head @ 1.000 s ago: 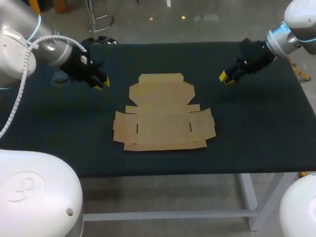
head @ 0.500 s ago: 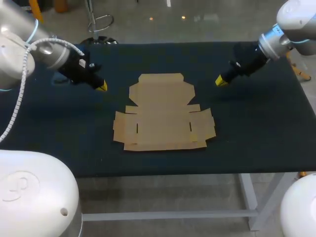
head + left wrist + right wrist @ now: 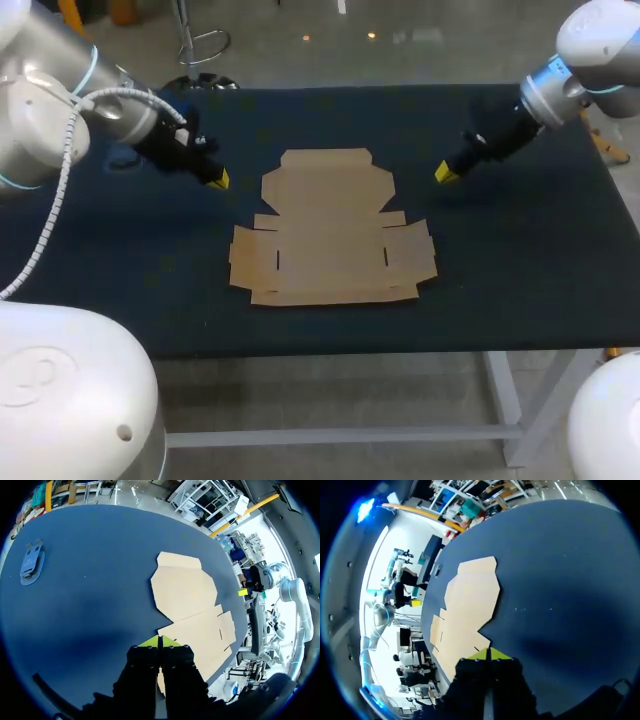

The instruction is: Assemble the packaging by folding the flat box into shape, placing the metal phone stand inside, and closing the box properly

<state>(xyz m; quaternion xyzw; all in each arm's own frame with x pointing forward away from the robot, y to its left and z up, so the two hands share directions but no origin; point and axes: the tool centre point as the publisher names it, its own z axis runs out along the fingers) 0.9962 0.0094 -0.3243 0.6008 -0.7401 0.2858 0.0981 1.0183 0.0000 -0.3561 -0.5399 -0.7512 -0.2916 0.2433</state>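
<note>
Where the flat box (image 3: 330, 230) lies: mid-bench, unfolded and pressed flat on the dark cloth, between our two claws and touched by neither.
Box shape: plain brown card. We see one broad panel with a notched far edge, and a wider cross of flaps and slits on the side nearer us. Nothing is folded up yet. The same sheet shows ahead of the fingers in the left wrist view (image 3: 192, 605) and in the right wrist view (image 3: 465, 610).
Phone stand (image 3: 31, 565): a small grey metal piece lying on the cloth, well apart from the box and off to the side of our left claw. We find it most clearly in the left wrist view. In the head view our left arm (image 3: 70, 110) covers part of it.
Left claw (image 3: 217, 180): near the box's far-left corner, over bare cloth and apart from the card. Its yellow tips are pressed together with nothing between them (image 3: 160, 641).
Right claw (image 3: 443, 173): near the box's far-right corner, also over bare cloth. Its tips meet in one yellow wedge, holding nothing (image 3: 487, 654).
Bench (image 3: 520, 260): covered in dark cloth out to its edges.
</note>
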